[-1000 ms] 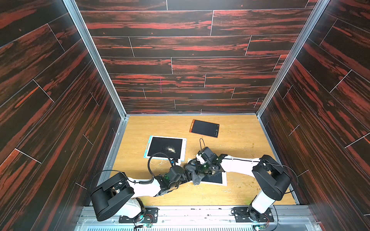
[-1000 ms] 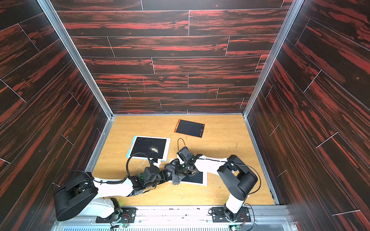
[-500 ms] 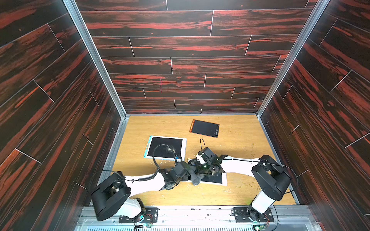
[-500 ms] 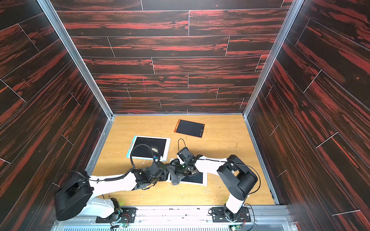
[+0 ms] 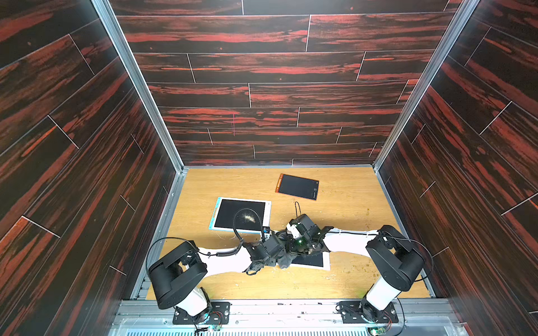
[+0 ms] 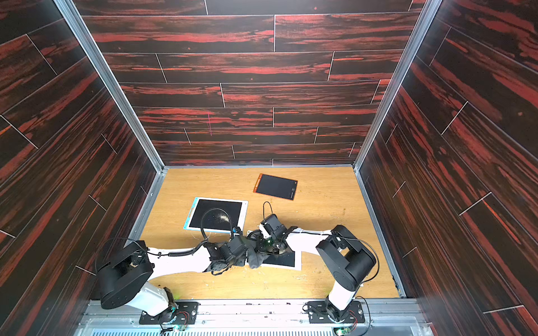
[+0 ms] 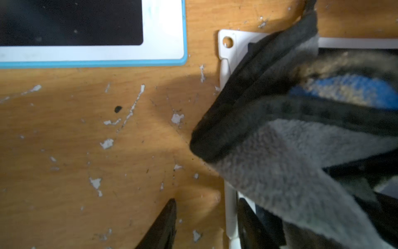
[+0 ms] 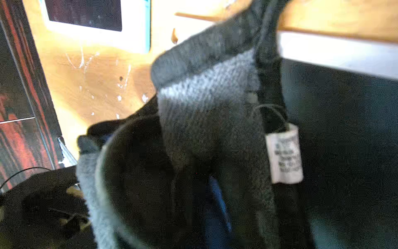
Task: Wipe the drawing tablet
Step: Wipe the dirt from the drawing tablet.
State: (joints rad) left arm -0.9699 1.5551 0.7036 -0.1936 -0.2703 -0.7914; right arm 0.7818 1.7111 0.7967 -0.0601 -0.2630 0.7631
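Wiping status: seemingly midway, with the grey cloth (image 5: 283, 260) bunched on the near white-framed drawing tablet (image 5: 313, 259), bared screen dark and clean.
Grip: right gripper (image 5: 288, 252) jaws pinching the cloth; left gripper (image 7: 206, 217) jaws spread astride that tablet's edge, holding nothing.
Remaining: screen under the cloth, and perhaps the blue-edged tablet (image 5: 241, 215) with its pale smear (image 5: 248, 217).
Around: orange-edged tablet (image 5: 297, 186) well apart; flecks (image 7: 106, 143) across the surface (image 5: 349, 203).
Obstruction: left gripper crowding the cloth.

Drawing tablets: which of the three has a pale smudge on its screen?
The blue-edged tablet, mid-table. The orange-edged tablet looks clean; the white tablet lies partly under the cloth.
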